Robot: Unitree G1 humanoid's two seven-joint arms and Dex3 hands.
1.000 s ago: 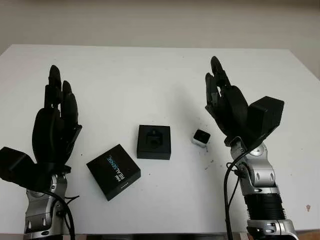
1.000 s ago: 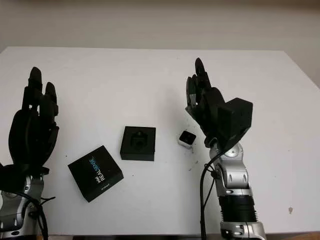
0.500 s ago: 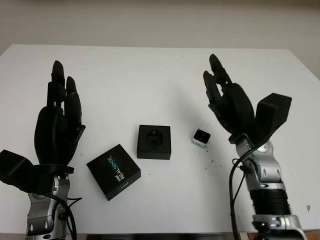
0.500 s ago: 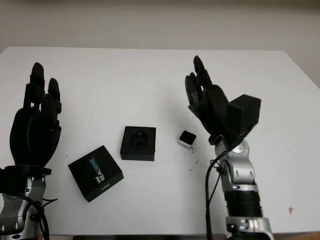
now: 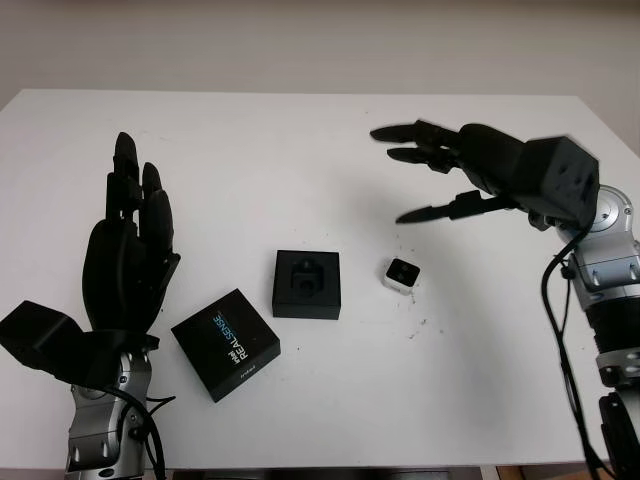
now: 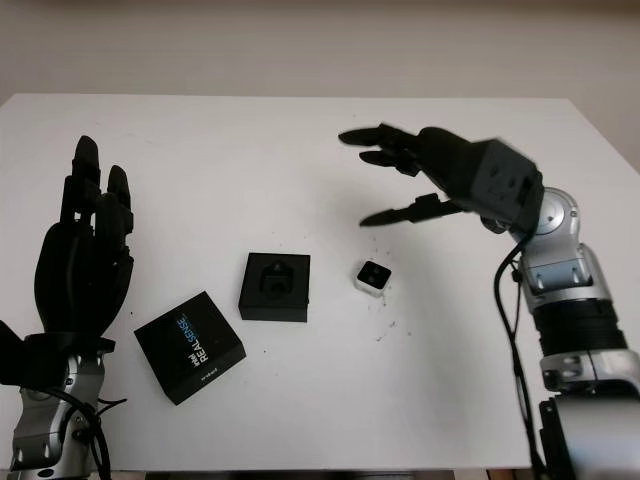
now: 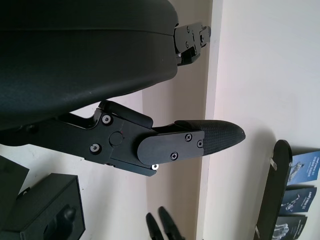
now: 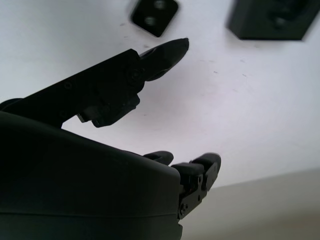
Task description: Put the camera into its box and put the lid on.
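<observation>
Camera (image 5: 402, 274) sits on the white table (image 5: 300, 150), right of centre and nearer the front edge than the back, resting free with nothing touching it; its body is small and pale with a dark lens face turned up. Box (image 5: 308, 284), black and square, stands just left of the camera, apart from it, with its moulded recess open to view. Lid (image 5: 226, 343), black with printed lettering on top, lies flat toward the front edge, left of the box and apart from it, turned at an angle to the table edges.

Right hand (image 5: 470, 178) is held in the air above the right half of the table, further back than the camera and clear of it. Its fingers are spread and extended toward the table's middle, two upper fingers side by side and the third, lower finger (image 8: 155, 55) set well apart from them; it holds nothing.

Left hand (image 5: 128, 262) stands upright near the front left corner, left of the lid and not touching it, fingers straight, close together, pointing up, holding nothing.
</observation>
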